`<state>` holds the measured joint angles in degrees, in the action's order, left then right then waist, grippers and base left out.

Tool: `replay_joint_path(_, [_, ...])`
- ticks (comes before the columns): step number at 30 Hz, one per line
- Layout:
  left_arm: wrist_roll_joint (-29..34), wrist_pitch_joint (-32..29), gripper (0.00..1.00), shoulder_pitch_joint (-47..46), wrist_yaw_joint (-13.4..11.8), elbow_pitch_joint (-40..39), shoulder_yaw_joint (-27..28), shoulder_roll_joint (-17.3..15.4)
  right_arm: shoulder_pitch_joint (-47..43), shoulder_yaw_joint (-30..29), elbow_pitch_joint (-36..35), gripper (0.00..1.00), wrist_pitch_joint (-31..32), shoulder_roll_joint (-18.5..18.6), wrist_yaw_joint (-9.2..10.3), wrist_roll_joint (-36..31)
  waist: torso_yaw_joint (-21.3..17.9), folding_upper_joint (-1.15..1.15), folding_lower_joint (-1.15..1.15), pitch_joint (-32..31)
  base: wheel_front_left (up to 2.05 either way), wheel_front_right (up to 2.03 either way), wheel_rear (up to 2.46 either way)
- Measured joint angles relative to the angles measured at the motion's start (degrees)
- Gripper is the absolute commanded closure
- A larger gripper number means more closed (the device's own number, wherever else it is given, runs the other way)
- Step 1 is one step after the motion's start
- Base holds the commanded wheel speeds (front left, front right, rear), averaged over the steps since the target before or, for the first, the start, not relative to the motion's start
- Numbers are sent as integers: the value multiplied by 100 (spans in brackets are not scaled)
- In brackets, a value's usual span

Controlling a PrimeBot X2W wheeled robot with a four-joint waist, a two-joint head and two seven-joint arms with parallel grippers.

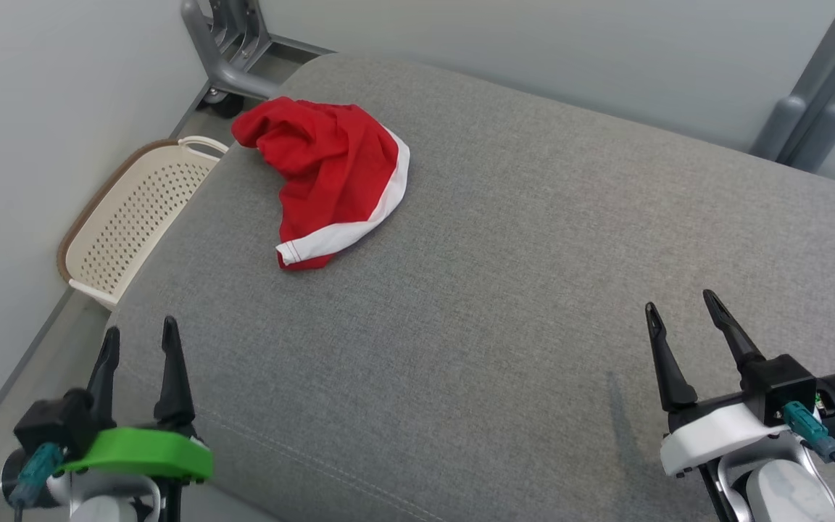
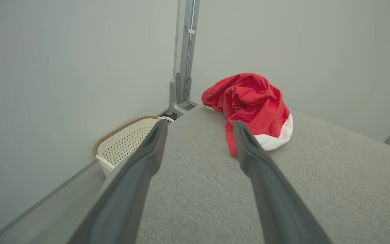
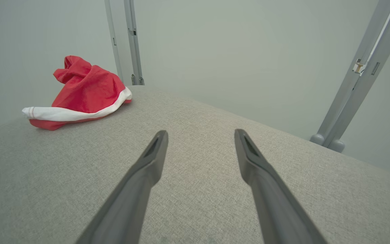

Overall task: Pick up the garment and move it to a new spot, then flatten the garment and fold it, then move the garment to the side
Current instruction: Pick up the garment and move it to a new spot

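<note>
At the far left corner of the grey upholstered surface (image 1: 504, 290) lies one garment (image 1: 330, 174), wholly on the surface and well apart from both grippers. It is bright red soft cloth, crumpled into a loose heap with deep folds at its far end. A broad white band curves along the edge that faces the middle of the surface, and the band ends in a narrow tip toward the near side.

The surface is a single padded slab with rounded corners, covered in a fine woven fabric, with a stitched seam along its near edge.

There are two grippers, each with two long, dark, tapering fingers. The left gripper (image 1: 140, 328), on a green mount, is at the near left corner of the surface. The right gripper (image 1: 680, 302), on a white mount, is over the near right part. Both have their fingers spread apart and hold nothing.

Off the left side of the surface stands one cream plastic basket (image 1: 142, 210), perforated with rows of small holes, with a brown rim and a loop handle. Two grey metal frame uprights rise behind the surface, one at its far left corner (image 1: 233, 65) and one at its far right (image 1: 816, 94).
</note>
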<state>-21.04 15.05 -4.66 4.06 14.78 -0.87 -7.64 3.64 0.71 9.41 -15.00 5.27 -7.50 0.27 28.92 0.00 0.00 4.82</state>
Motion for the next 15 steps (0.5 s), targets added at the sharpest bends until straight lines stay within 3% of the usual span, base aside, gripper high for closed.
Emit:
replay_joint_path(7, [-287,-210,0,-1825,92,1043,-140,222,436,122,-370,0,116,353,0,49,111,0,0,485,0,0,0])
replay_joint_path(15, [-868,-1241,0,-3405,280,2792,-320,247,850,282,-869,0,407,636,0,126,-55,0,1,1181,0,0,0])
